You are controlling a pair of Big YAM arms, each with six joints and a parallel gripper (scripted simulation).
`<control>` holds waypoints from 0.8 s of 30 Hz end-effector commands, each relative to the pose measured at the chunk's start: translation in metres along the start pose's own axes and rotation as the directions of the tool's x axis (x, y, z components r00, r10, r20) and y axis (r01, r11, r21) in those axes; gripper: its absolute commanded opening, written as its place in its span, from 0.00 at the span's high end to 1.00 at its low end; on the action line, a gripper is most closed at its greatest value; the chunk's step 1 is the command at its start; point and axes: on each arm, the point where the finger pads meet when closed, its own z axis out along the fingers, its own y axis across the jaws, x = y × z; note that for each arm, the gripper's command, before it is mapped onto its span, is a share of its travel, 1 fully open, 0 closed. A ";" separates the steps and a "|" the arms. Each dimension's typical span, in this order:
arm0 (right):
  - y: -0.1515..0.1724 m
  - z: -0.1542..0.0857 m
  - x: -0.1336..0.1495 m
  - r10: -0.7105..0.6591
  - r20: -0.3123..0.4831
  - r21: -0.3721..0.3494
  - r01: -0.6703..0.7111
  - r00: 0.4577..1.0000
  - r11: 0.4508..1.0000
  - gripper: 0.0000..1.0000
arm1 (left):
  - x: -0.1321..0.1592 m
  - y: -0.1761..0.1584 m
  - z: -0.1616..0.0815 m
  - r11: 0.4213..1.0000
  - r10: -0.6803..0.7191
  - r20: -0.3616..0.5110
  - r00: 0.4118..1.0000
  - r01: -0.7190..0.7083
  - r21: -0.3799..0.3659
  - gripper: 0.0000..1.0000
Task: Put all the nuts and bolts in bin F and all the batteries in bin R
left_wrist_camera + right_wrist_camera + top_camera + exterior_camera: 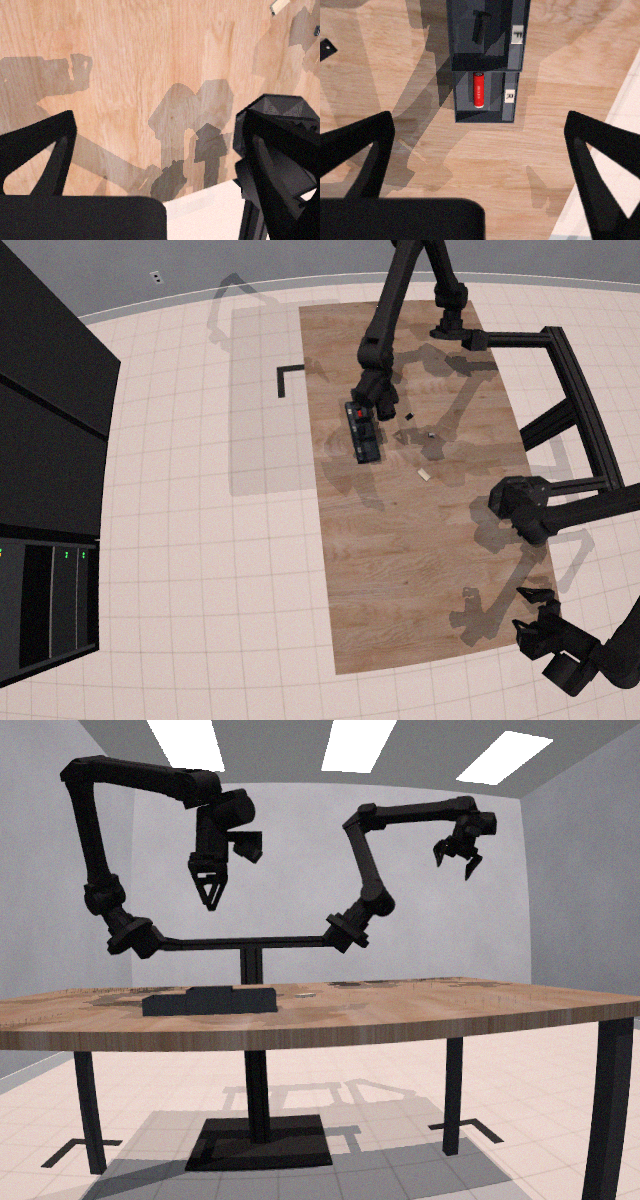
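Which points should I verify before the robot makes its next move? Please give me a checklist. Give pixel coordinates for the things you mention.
1. Battery in the bin marked R: ok, the red battery [360,414] [478,90] lies inside the R bin [485,120].
2. Bolt in the bin marked F: ok, the dark bolt [480,26] lies inside the F bin [487,67].
3. Right gripper [480,117] free: ok, open with nothing between its fingers.
4. Left gripper [516,607] [454,869] [160,117] free: ok, open.
5. Pale block [423,474] [305,995] outside the bins: ok, on the table.
6. Small metallic item [431,435] identified: cannot tell, too small.
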 end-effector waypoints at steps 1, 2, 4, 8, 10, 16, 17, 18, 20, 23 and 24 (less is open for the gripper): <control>-0.021 -0.043 -0.007 0.042 0.048 0.045 -0.044 0.998 0.998 0.00 | -0.005 0.009 -0.023 0.999 -0.008 0.040 0.999 0.010 -0.044 0.00; -0.019 -0.046 -0.009 0.038 0.048 0.048 -0.041 0.998 0.998 0.00 | -0.005 0.009 -0.023 0.999 -0.008 0.040 0.999 0.010 -0.044 0.00; -0.018 -0.038 -0.009 0.037 0.038 0.037 -0.039 0.999 0.999 0.00 | -0.005 0.009 -0.023 0.999 -0.008 0.040 0.999 0.010 -0.044 0.00; -0.012 -0.023 -0.003 0.027 0.022 0.019 -0.027 0.999 0.999 0.00 | -0.005 0.009 -0.023 0.999 -0.008 0.040 0.999 0.010 -0.044 0.00; -0.012 -0.023 -0.003 0.027 0.022 0.019 -0.027 0.999 0.999 0.00 | -0.005 0.009 -0.023 0.999 -0.008 0.040 0.999 0.010 -0.044 0.00; -0.012 -0.022 -0.003 0.027 0.022 0.019 -0.027 0.999 0.999 0.00 | -0.005 0.009 -0.023 0.999 -0.008 0.040 0.999 0.010 -0.044 0.00; -0.011 -0.022 -0.003 0.027 0.022 0.019 -0.027 0.999 0.999 0.00 | -0.005 0.009 -0.023 0.999 -0.008 0.040 0.999 0.010 -0.044 0.00; -0.011 -0.022 -0.003 0.027 0.022 0.019 -0.027 0.999 0.999 0.00 | -0.005 0.009 -0.023 0.999 -0.008 0.040 0.999 0.010 -0.044 0.00; -0.002 -0.016 0.001 0.027 0.008 0.005 -0.027 1.000 1.000 0.00 | -0.005 0.009 -0.023 0.999 -0.008 0.040 0.999 0.010 -0.044 0.00; -0.011 -0.022 -0.003 0.027 0.022 0.019 -0.027 0.999 0.999 0.00 | -0.005 0.009 -0.023 0.999 -0.008 0.040 0.999 0.010 -0.044 0.00; -0.002 -0.016 0.000 0.029 0.012 0.009 -0.029 1.000 1.000 0.00 | -0.005 0.009 -0.023 0.999 -0.008 0.040 0.999 0.010 -0.044 0.00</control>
